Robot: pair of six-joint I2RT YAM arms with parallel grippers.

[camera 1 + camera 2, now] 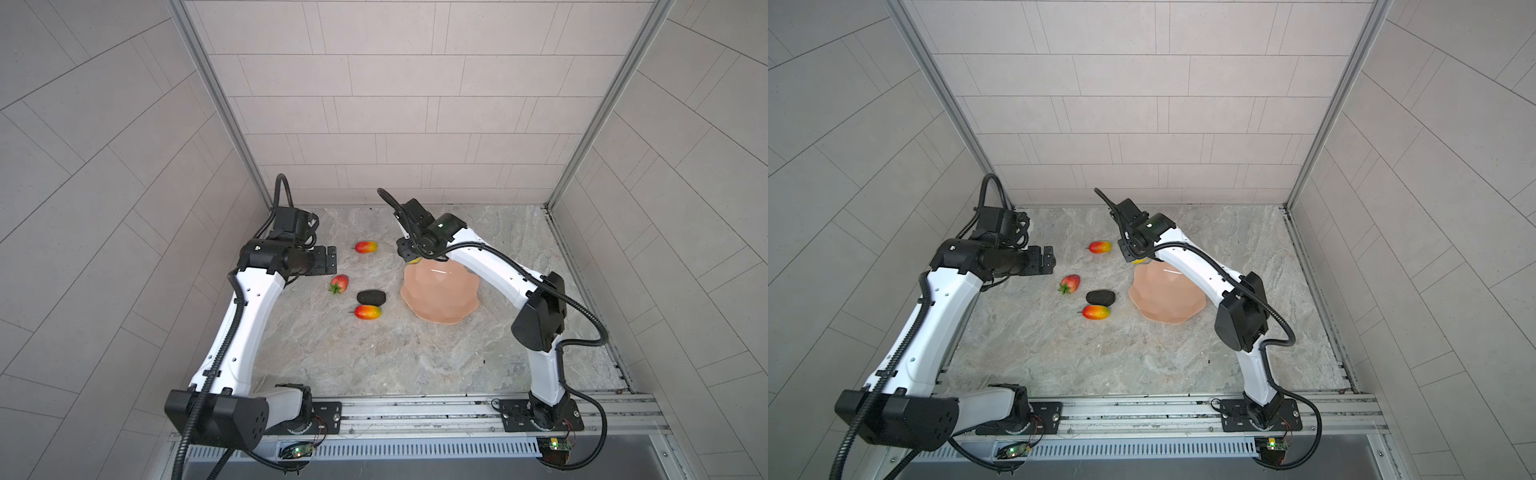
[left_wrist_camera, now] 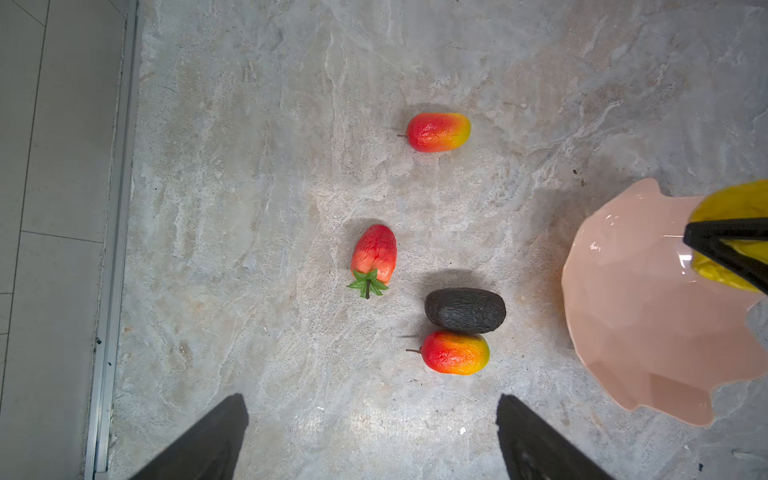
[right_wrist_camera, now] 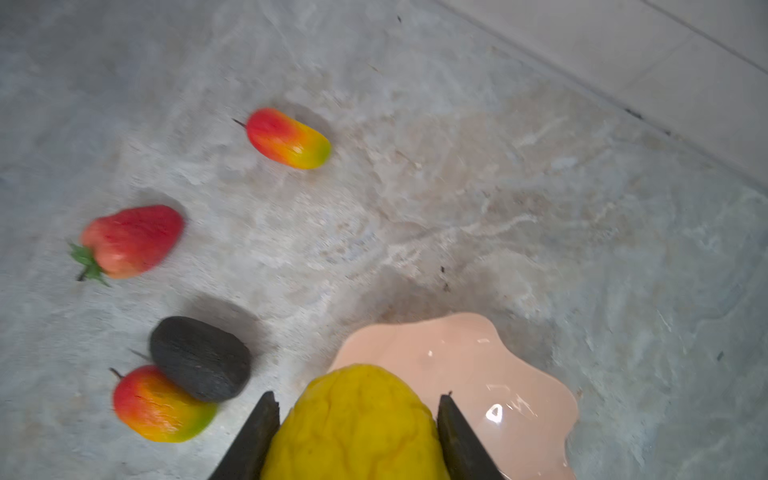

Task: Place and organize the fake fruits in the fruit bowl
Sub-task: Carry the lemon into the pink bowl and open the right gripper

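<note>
The right claw [image 3: 358, 401] is pinching a bumpy yellow citrus [image 3: 357, 432] between its two dark fingers, holding it in the air over the far-left edge of the fruit bowl [image 3: 490, 365]. The oval fruit's long axis is running along the fingers, with its narrower end pointing out past their tips. The glossy salmon-pink bowl, wavy-rimmed, is sitting on the marbled bench [image 1: 374, 357]. To its left, four fruits are lying on the bench. A blackish avocado [image 1: 371, 296] is resting crosswise against the near mango [image 1: 368, 311]. A red strawberry [image 1: 340, 284] is pointing its green cap toward the front edge, and the far mango [image 1: 366, 247] is lying nearer the back wall. Both mangoes are lying crosswise in both top views, stems left and yellow-green ends toward the bowl. The left claw [image 2: 372, 399] is hanging spread wide above the bench beside them.
</note>
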